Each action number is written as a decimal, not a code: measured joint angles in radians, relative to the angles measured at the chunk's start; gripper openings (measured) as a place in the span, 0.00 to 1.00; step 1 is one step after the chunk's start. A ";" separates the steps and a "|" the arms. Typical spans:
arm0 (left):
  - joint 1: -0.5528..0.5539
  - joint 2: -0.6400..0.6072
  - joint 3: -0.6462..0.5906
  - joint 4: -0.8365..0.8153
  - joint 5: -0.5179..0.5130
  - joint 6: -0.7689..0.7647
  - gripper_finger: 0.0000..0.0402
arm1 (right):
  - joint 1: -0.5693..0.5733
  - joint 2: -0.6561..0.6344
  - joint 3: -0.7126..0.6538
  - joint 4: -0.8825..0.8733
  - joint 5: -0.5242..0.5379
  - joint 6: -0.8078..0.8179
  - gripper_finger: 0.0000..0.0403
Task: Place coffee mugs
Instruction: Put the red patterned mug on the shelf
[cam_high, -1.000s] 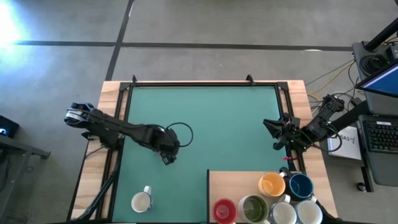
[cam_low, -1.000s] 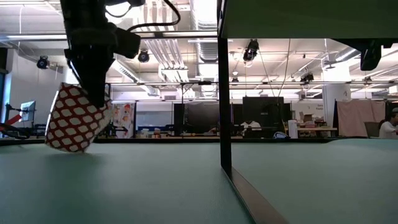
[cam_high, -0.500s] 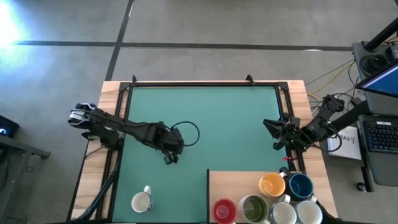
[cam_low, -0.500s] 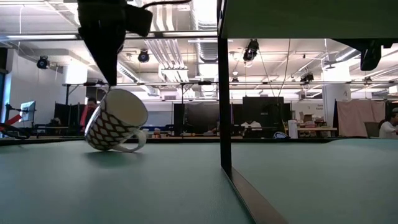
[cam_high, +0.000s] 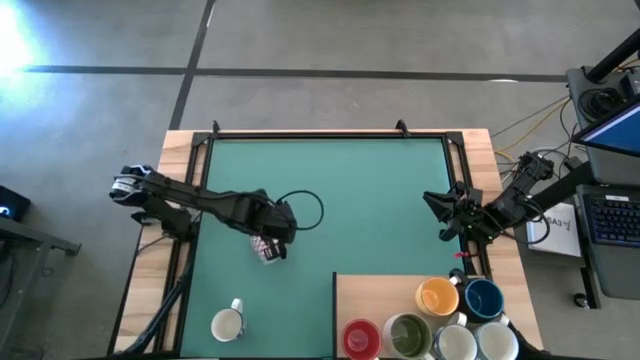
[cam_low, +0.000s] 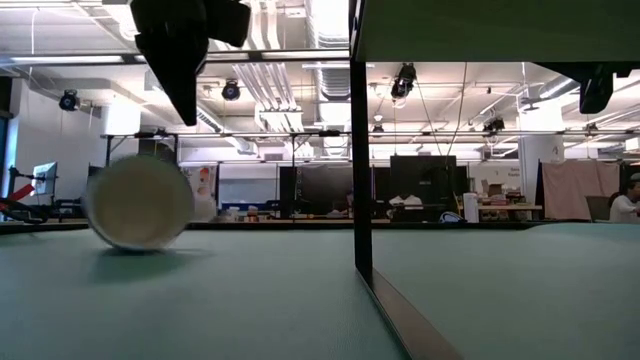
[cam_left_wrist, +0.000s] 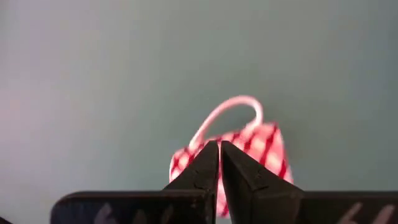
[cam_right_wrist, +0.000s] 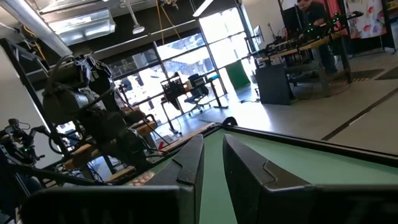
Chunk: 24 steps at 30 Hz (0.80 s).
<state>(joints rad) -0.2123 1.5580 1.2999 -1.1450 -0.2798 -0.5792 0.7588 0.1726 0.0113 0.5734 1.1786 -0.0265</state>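
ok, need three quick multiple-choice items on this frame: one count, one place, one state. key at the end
1. How many mugs stand on the wooden board?
A) four
B) six
C) eight

2. Where is the red-patterned mug?
A) on the wooden board
B) on the green mat, below the left hand
C) on the floor

3. How does that mug sit?
A) upright
B) on its side
C) upside down

Key:
1 B: red, olive-green, orange, blue and two white show there.
2 B: the left wrist view shows it on the mat just past that hand.
3 B: the low view shows its round end facing the camera, apart from the hand above.

The right hand waits at the mat's right edge.
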 joint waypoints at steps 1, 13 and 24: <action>0.000 0.000 0.000 0.000 0.000 -0.010 0.00 | 0.000 0.000 0.000 0.000 0.000 0.000 0.12; -0.035 0.019 -0.003 0.022 0.123 -0.141 0.18 | 0.000 0.000 0.000 0.000 0.000 0.000 0.12; -0.152 0.173 0.055 0.041 0.115 -0.321 0.28 | 0.000 0.000 0.000 0.000 0.000 0.000 0.12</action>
<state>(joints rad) -0.3644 1.7305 1.3552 -1.1036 -0.1648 -0.9001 0.7588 0.1726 0.0113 0.5732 1.1786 -0.0267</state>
